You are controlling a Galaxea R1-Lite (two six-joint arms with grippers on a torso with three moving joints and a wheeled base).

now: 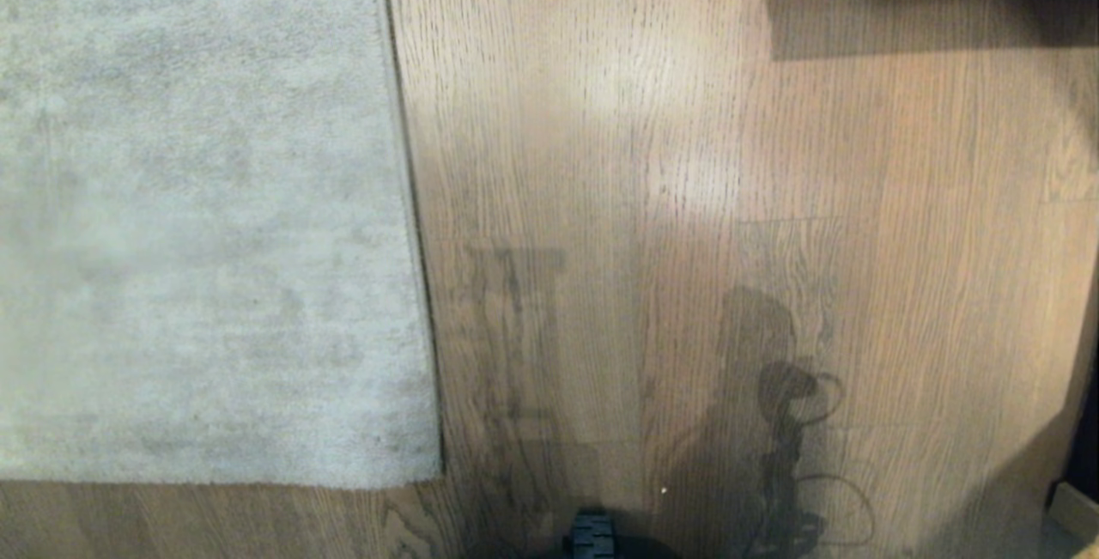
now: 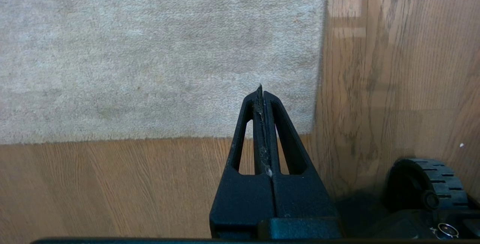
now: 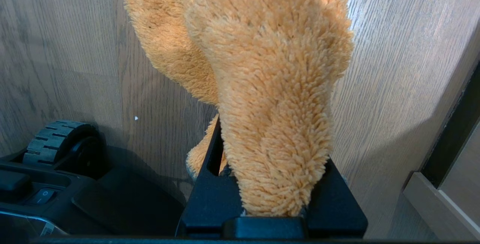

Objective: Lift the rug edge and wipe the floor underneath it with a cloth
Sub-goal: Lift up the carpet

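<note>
The pale grey-beige rug [image 1: 197,198] lies flat on the left, its rug edge [image 1: 414,198] running straight along the brown wood floor [image 1: 687,155]. Neither arm shows in the head view. In the left wrist view my left gripper [image 2: 261,94] hangs shut and empty above the rug's near corner [image 2: 311,127], a little lint caught between its fingers. In the right wrist view my right gripper [image 3: 272,131] is shut on the fluffy mustard-tan cloth [image 3: 270,86], which drapes over the fingers and hides their tips. The cloth hangs above bare floor [image 3: 393,68].
My base's black wheel [image 1: 592,535] sits at the near edge, also seen beside each wrist as the wheel [image 2: 431,187] and the wheel [image 3: 56,142]. A pale furniture base or skirting [image 3: 438,202] with a dark gap stands at the right. Furniture shadow darkens the far right [image 1: 927,1].
</note>
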